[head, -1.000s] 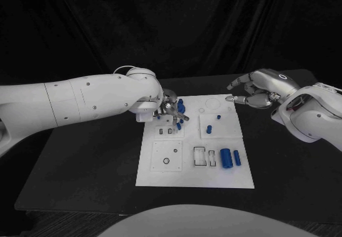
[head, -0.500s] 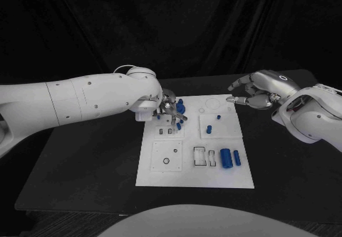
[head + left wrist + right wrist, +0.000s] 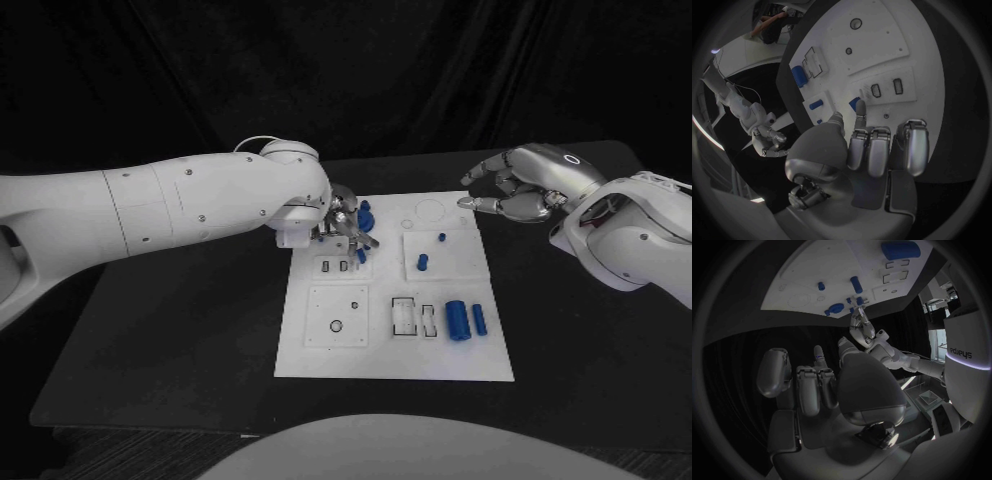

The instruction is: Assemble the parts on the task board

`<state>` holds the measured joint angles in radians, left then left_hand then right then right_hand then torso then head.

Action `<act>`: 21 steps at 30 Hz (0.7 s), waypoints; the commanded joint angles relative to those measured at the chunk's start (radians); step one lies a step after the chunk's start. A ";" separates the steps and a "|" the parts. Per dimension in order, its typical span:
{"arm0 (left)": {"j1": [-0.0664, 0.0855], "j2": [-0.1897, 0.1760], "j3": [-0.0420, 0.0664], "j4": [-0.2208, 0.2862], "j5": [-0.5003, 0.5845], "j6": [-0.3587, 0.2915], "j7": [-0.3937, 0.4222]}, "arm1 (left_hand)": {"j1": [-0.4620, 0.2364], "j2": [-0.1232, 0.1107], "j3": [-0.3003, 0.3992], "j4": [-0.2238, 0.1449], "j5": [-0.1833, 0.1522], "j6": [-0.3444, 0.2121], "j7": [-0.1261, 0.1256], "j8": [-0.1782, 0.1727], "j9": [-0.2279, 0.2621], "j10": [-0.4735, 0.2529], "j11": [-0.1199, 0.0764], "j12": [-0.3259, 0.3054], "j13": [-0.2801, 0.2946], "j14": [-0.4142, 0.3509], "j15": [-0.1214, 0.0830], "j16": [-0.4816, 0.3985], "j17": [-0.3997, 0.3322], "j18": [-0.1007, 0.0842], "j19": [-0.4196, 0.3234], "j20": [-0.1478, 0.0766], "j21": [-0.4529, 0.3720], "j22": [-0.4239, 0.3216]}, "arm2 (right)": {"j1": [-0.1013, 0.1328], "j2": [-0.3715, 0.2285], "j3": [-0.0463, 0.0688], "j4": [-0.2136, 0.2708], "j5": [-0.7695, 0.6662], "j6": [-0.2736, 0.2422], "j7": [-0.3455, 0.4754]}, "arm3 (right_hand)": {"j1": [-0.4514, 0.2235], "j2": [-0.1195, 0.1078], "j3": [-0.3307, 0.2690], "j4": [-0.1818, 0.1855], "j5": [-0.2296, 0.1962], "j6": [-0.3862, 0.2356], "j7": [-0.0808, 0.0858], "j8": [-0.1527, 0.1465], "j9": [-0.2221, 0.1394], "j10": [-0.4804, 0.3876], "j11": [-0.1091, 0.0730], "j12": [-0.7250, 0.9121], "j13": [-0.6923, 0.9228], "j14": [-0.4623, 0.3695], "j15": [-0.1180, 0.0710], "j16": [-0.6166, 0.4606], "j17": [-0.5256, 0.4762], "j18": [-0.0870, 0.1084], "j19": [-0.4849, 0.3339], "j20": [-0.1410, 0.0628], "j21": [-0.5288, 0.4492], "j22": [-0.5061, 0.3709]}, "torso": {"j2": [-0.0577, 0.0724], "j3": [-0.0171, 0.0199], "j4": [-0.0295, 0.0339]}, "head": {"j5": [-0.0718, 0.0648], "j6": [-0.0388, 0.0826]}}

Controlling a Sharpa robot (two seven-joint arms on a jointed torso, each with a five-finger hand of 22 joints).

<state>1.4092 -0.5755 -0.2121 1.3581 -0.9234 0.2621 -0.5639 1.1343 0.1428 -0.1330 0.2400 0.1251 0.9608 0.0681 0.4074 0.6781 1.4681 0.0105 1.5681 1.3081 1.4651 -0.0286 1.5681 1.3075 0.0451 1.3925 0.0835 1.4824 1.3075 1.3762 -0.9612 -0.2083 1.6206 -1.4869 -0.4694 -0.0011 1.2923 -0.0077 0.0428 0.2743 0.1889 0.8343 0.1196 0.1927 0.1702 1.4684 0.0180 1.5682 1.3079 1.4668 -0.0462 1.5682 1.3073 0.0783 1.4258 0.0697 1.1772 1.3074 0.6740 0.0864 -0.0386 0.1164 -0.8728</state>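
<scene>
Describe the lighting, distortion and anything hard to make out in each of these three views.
Head view: dim, black backdrop; the task board is the brightest thing, and the left hand hides what its fingertips do. Left wrist view: fisheye bends the board's edges; a blue part stays legible. Right wrist view: the right hand is dark and large, the board far and curved.

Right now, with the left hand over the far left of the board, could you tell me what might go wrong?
The left hand works close among blue parts; its fingers could knock one over. The task board lies loose on the table, so a push might shift it. The right hand hovers at the board's far right corner and could brush it.
</scene>
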 commanded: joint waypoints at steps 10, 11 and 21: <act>-0.016 0.009 0.001 -0.014 -0.002 0.023 0.018 | 0.013 0.003 0.009 -0.003 0.008 -0.007 0.003 -0.010 0.003 0.103 0.001 0.003 0.263 0.106 0.000 0.003 0.263 0.007 -0.016 0.000 -0.011 0.114 | -0.003 -0.001 0.001 -0.001 0.000 0.010 -0.006 | 0.001 0.008 -0.003 -0.001 0.004 0.004 -0.001 0.002 -0.001 0.102 0.008 0.003 0.263 0.104 0.008 0.003 0.264 0.002 0.002 0.000 -0.005 0.158 | -0.001 0.0009 -0.0005 | -0.001 0.000; -0.016 0.010 0.001 -0.015 -0.002 0.023 0.019 | 0.014 0.003 0.011 -0.004 0.010 -0.007 0.003 -0.012 0.004 0.103 0.001 0.003 0.263 0.106 0.001 0.003 0.263 0.007 -0.017 0.000 -0.011 0.114 | -0.003 -0.001 0.001 -0.002 0.000 0.010 -0.006 | 0.001 0.008 -0.003 -0.001 0.004 0.004 -0.001 0.002 -0.001 0.102 0.008 0.003 0.263 0.104 0.008 0.003 0.264 0.002 0.002 0.000 -0.005 0.158 | -0.001 0.0015 0.0001 | -0.002 0.000; -0.022 0.014 0.001 -0.021 -0.002 0.026 0.023 | 0.029 0.005 0.028 -0.020 0.025 -0.004 0.004 -0.029 0.010 0.103 0.002 0.003 0.263 0.106 0.002 0.003 0.263 0.009 -0.026 0.002 -0.019 0.108 | -0.004 0.000 0.001 -0.003 0.000 0.015 -0.007 | 0.002 0.009 -0.004 -0.002 0.005 0.003 0.000 0.001 -0.002 0.102 0.008 0.003 0.263 0.104 0.008 0.003 0.264 0.002 0.002 0.000 -0.006 0.158 | 0.001 0.0012 -0.0011 | 0.000 0.000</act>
<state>1.3900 -0.5640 -0.2121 1.3371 -0.9238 0.2739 -0.5602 1.1538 0.1506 -0.1117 0.2187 0.1445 0.9608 0.0681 0.3829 0.6875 1.4681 0.0107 1.5682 1.3082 1.4651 -0.0285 1.5681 1.3075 0.0452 1.3744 0.0874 1.4670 1.3074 1.3749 -0.9615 -0.2085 1.6179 -1.4867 -0.4599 -0.0011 1.2923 -0.0078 0.0429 0.2743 0.1889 0.8342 0.1196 0.1927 0.1689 1.4648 0.0217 1.5682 1.3076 1.4668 -0.0462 1.5682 1.3073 0.0783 1.4258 0.0697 1.1772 1.3081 0.6741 0.0874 -0.0388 0.1156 -0.8728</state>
